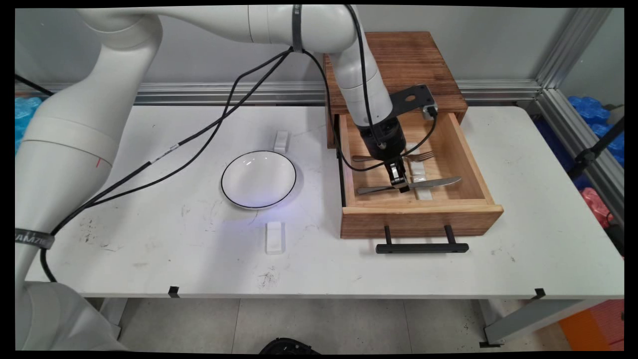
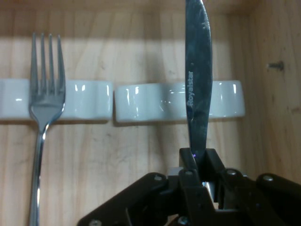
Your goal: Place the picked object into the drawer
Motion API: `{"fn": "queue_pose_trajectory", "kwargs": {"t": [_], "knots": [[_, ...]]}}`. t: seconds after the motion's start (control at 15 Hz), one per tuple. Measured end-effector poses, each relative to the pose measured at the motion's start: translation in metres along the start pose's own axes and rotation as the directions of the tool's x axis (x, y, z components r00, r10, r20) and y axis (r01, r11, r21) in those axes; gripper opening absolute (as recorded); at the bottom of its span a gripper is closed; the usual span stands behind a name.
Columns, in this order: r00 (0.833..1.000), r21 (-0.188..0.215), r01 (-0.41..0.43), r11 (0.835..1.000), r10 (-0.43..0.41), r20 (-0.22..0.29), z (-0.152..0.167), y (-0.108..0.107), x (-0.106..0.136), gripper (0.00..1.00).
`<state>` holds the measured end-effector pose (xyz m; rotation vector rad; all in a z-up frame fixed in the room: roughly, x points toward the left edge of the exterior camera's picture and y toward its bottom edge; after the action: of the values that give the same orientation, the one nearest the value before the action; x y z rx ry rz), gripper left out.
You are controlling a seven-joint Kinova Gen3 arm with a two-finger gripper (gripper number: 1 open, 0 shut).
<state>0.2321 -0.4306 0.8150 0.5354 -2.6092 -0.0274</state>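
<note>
Wooden drawer point(image 1: 478, 174), pulled open from its cabinet point(image 1: 413, 55), stands at the 3 o'clock side of the white table point(image 1: 523, 259), with its black handle point(image 1: 421, 247) toward the near edge. Inside are a fork point(image 1: 423, 156), resting across a white cutlery rest point(image 1: 417, 172), and a knife, held above another.

Gripper point(image 1: 400, 186) is lowered into the drawer. In the hand view the jaws are drawn together on the knife point(image 2: 197, 84) at its handle end, with the blade running away toward 12 o'clock over the right-hand rest point(image 2: 150, 101). Fork point(image 2: 44, 94) lies at 9 o'clock of the knife, well apart from it and untouched, across the left-hand rest point(image 2: 87, 99). The knife is held raised above its rest.

Outside the drawer: a black-rimmed white plate point(image 1: 258, 178) sits on the table at 9 o'clock of the drawer, with one spare white rest point(image 1: 281, 141) at the plate's 12 o'clock and another point(image 1: 275, 237) at its 6 o'clock. Both are bare.

Judgement: the grasp on the knife is made. Any further lift should be straight up, clearing the drawer's near wall and avoiding the fork.
</note>
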Motion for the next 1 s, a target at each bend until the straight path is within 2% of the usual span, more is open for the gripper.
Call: {"fn": "queue_pose_trajectory", "kwargs": {"t": [0.93,1.0], "knots": [[1.000,0.003,-0.010,1.000,0.010,-0.011,0.0086,-0.0031,-0.0006,0.00],[1.000,0.003,-0.011,1.000,0.011,-0.011,0.0087,-0.0030,-0.0007,1.00]]}}
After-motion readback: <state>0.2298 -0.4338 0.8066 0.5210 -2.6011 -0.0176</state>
